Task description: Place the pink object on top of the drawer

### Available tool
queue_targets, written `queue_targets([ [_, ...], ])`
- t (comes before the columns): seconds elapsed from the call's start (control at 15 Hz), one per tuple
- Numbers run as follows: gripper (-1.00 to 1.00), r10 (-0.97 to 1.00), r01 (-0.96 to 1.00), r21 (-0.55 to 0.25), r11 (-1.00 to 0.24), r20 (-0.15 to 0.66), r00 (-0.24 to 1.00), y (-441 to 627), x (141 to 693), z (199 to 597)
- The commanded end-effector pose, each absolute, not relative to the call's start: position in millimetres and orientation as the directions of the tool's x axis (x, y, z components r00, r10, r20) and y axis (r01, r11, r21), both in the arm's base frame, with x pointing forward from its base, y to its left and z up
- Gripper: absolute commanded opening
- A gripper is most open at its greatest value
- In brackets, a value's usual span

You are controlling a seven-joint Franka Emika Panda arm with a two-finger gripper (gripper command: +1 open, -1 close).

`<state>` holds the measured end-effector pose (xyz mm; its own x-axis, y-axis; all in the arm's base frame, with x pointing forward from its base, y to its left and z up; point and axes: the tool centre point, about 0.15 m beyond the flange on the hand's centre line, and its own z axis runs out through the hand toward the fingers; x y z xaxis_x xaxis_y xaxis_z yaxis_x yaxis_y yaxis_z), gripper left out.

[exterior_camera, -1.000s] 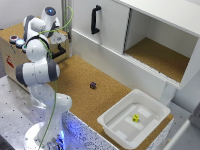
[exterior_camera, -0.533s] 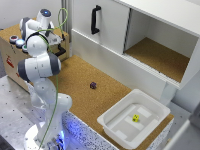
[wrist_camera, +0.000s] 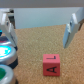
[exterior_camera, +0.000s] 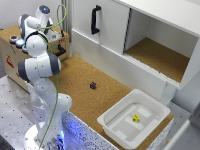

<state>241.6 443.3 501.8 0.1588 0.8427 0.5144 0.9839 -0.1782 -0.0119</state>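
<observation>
In the wrist view the pink object (wrist_camera: 51, 64) is a pink-red cube with black letters. It rests on the cork-textured top of the drawer (wrist_camera: 45, 42). My gripper (wrist_camera: 40, 27) is open and empty above it, with one finger (wrist_camera: 70, 30) on each side and clear of the cube. In the exterior view my gripper (exterior_camera: 32, 24) hangs over the low light-brown drawer (exterior_camera: 10, 57) at the exterior view's left. The drawer's black handle (exterior_camera: 60, 50) faces the table. The arm hides the cube in that view.
Round coloured pieces (wrist_camera: 5, 52) sit on the drawer top beside the cube and also show in the exterior view (exterior_camera: 15, 40). A small dark object (exterior_camera: 93, 85) lies on the cork table. A white bin (exterior_camera: 112, 122) holds a yellow item (exterior_camera: 135, 118). The white cabinet (exterior_camera: 112, 30) stands behind.
The hand has moved a little sideways above the drawer top over the last second. The rest of the scene is unchanged.
</observation>
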Motion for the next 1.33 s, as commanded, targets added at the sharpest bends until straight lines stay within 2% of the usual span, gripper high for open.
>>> queue_targets([
  [0.0,1.00,0.871,0.980,0.045,-0.192,0.469,0.149,360.6,211.5,504.8],
  [0.27,1.00,0.900,0.961,0.077,-0.266,0.376,0.219,327.6,216.2,482.5],
  [1.27,1.00,0.900,0.961,0.077,-0.266,0.376,0.219,327.6,216.2,482.5],
])
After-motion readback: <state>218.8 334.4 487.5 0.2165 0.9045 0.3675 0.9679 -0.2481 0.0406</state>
